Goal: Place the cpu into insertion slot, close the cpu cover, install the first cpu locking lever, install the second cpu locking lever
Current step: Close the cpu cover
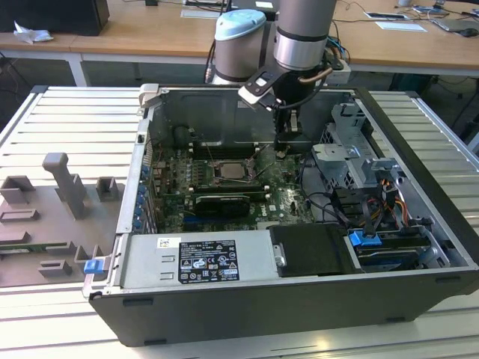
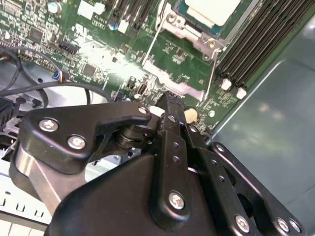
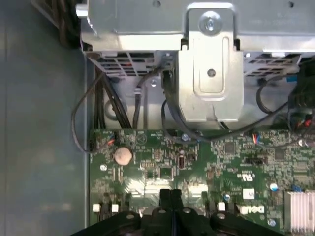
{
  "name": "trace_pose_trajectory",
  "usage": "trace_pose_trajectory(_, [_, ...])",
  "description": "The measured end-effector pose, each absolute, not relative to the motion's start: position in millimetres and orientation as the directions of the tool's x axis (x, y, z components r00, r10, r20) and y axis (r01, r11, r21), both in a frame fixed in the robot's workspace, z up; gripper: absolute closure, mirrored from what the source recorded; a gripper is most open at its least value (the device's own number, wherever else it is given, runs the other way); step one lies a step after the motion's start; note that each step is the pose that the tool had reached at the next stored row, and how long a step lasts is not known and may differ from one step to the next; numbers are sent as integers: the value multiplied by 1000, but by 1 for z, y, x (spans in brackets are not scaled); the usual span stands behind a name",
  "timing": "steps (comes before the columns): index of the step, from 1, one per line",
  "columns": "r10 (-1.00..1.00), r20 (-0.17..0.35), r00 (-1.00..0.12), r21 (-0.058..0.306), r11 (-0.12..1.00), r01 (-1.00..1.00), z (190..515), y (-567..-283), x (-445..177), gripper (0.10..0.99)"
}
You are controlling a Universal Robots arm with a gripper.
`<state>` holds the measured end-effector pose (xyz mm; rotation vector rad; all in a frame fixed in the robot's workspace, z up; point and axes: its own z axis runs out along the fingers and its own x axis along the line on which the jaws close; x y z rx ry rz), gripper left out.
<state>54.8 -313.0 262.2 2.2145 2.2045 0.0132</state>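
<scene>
Gripper [image 1: 283, 149] shut and empty, low inside the open computer case [image 1: 224, 120] on the desk [image 1: 67, 112].
The cpu [image 2: 210, 9] lies flat and face up in the insertion slot [image 1: 232, 172], its square edges parallel to the slot's rim. The cpu cover [image 2: 189, 28] frames its pale face. Just beside the slot, the gripper's 2 fingers [image 3: 165, 197] press together over the green board [image 3: 162, 162], holding nothing.
</scene>
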Motion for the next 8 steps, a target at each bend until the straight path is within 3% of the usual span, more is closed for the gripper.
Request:
trace_pose_trajectory(5, [1000,-6,5,14,-4,1000,255,-313,61,980])
trace_pose_trajectory(8, [1000,-6,4,-11,-4,1000,255,-313,61,980])
